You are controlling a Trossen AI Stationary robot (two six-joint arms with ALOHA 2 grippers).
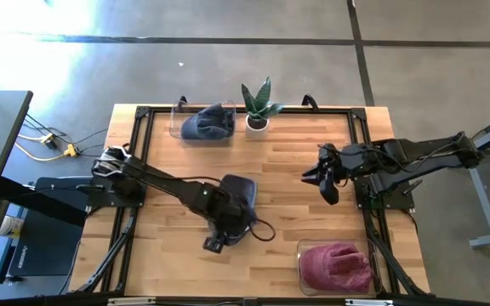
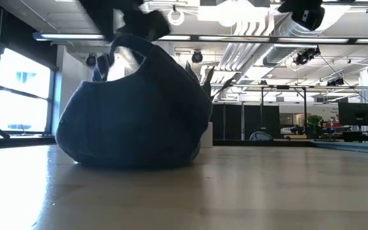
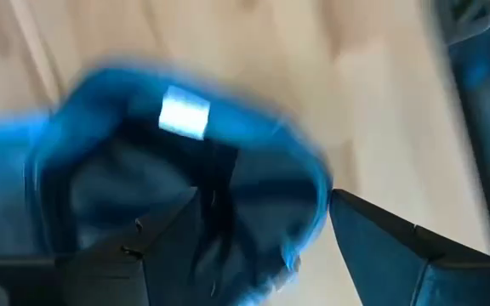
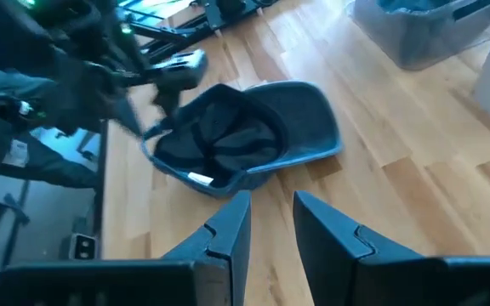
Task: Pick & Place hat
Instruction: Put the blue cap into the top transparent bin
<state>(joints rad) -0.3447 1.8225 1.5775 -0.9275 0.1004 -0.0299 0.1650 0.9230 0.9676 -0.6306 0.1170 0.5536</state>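
Dead centre of the high view, the blue cap [image 1: 238, 194] sits upside down, left gripper [image 1: 228, 223] spread wide over it, holding nothing. Looks light and floppy; grab the stiffer brim.

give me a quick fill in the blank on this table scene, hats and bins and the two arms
1. The dark blue cap in the middle of the wooden table lies with its opening facing ____.
2. The clear bin at the table's near right corner holds a ____ hat.
3. The small potted plant stands in a ____ pot.
4. The left gripper is over the cap, jaws ____; the right gripper waits apart from it.

Missing words: up; red; white; open
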